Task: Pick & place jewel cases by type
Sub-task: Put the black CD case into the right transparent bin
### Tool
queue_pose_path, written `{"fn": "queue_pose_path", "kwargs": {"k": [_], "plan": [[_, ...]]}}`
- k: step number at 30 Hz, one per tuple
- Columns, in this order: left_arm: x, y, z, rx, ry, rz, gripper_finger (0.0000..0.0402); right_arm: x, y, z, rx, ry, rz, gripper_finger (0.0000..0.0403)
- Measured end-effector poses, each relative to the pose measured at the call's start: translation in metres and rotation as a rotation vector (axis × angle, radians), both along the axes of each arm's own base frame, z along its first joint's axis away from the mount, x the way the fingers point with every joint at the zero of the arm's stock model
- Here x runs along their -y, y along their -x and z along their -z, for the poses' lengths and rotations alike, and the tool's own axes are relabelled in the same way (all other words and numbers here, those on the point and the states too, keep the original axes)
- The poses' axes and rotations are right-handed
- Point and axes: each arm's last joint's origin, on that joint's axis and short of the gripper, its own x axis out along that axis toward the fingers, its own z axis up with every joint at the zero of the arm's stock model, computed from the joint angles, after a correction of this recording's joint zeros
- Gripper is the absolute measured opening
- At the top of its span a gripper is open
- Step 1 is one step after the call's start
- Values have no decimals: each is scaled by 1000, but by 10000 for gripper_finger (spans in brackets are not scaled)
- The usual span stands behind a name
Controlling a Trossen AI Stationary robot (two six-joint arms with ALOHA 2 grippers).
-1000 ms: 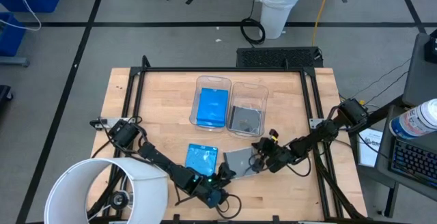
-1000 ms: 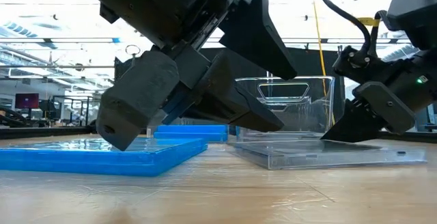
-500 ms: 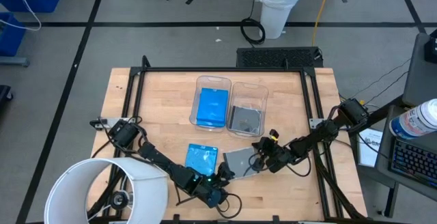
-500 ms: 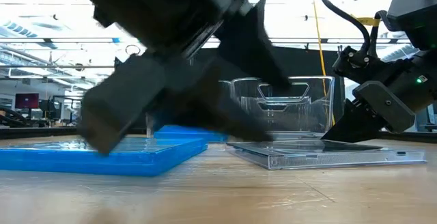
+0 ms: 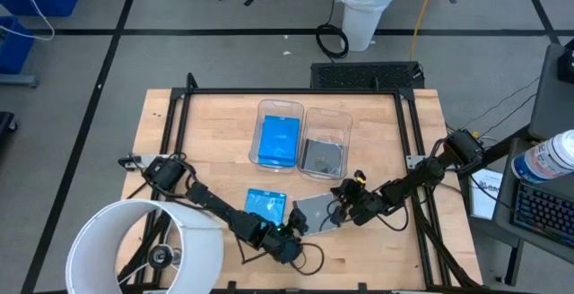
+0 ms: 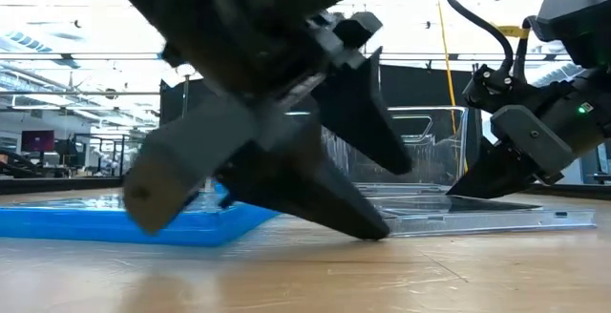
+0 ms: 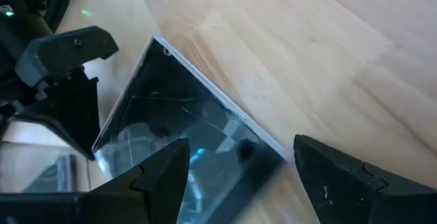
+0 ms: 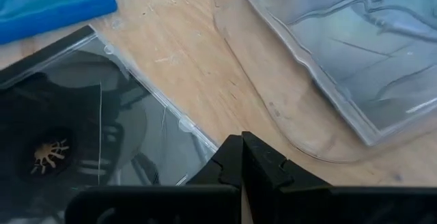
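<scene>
Our left claw (image 5: 293, 227) has come down towards the worktop (image 5: 224, 142), tips now at the near corner of the smoky jewel case (image 5: 316, 211), fingers (image 7: 153, 179) astride it

A: The overhead picture is evenly lit and sharp; the pale wooden table top (image 5: 215, 124) shows only soft, short shadows under the arms.

B: The table-level picture is backlit. Bright ceiling strips behind wash out the top, and the big dark left gripper (image 6: 277, 160) up close is a smeared, blurred silhouette.

A: The smoky grey square plastic jewel case (image 8: 75, 121) carries faint reflections, and the clear rectangular plastic bin (image 8: 355, 60) shows pale glare along its wall.
</scene>
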Motion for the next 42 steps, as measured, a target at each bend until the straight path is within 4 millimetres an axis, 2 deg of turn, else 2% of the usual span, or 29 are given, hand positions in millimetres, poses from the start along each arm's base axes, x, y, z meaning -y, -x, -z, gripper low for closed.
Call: {"fn": "queue_pose_path", "kwargs": {"k": [5,21,26,33,42], "plan": [[-3,-3,18,-30,19,-32,268,0,-1,0,4,24,-11,0],[-1,-2,17,-29,44,-26,268,2,2,-7,-16,85,-26,0],[-1,-2,17,-31,57,-17,268,6,9,-10,-72,105,7,0],[-1,-2,17,-25,64,-17,268,-3,2,-22,44,109,-58,0],[-2,-4,17,-22,72,-15,268,-2,4,-19,3,77,-67,0]]}}
